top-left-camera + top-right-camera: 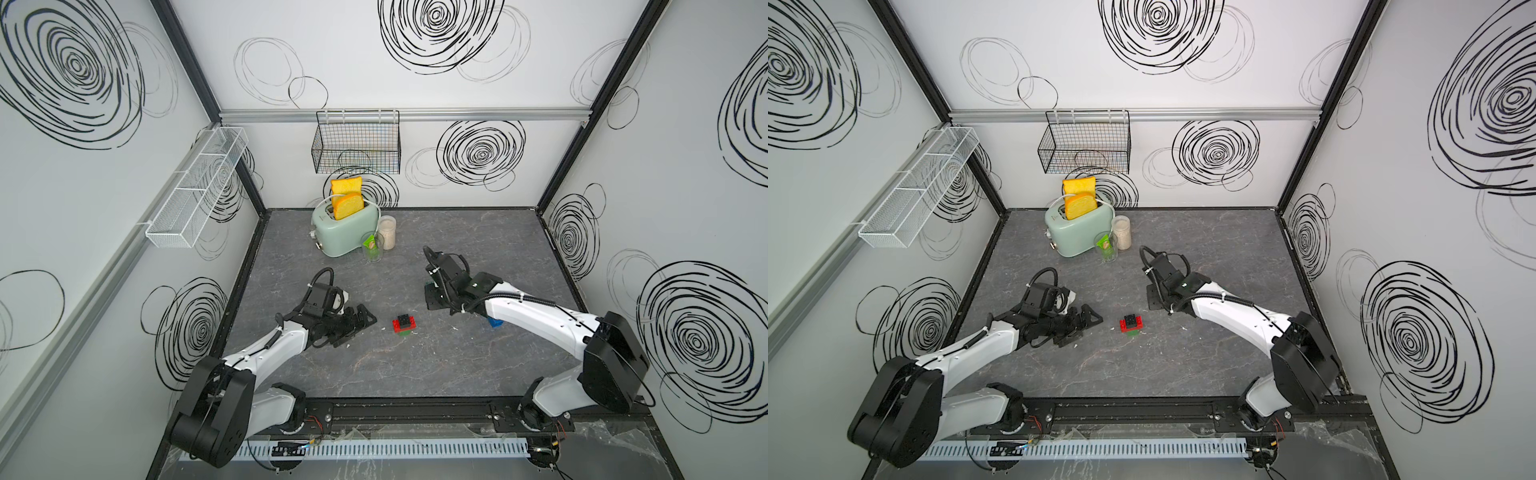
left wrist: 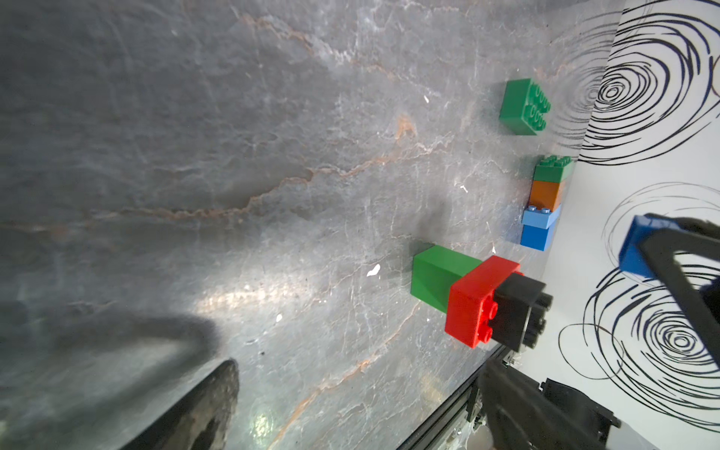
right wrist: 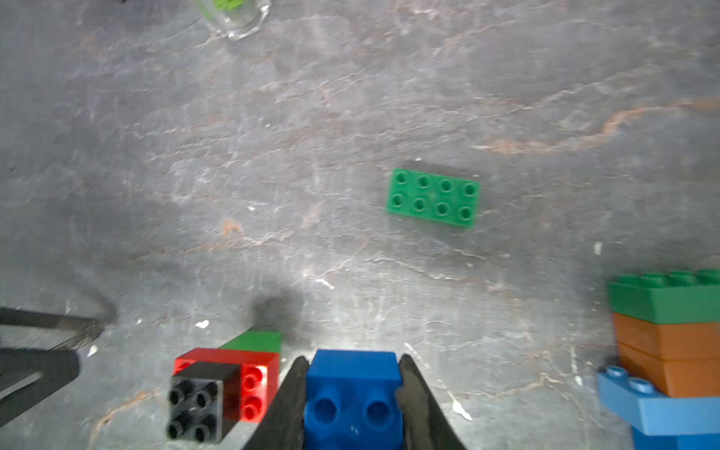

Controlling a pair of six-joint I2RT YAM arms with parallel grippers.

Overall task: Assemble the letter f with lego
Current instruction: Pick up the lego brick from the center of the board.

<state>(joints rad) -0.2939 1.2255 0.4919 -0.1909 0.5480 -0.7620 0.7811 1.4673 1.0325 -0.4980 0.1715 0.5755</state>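
Lego-F progress: my right gripper (image 3: 352, 360) is clamped on a dark blue square brick (image 3: 352, 405). It looks lifted off the bench (image 3: 233, 156), at roughly 2 o'clock from the little green-red-black stack (image 1: 404, 324) mid-bench. My left gripper (image 1: 355, 328) sits wide open and empty at that stack's 9 o'clock. At its 3 o'clock, mostly under my right arm, the green-orange-blue tower (image 3: 670, 343) lies on its side, with a loose green oblong brick (image 3: 433, 196) lying flat nearby. I'd guess we're maybe halfway: two chunks are built, but nothing reads as an F yet and joining is still to do.
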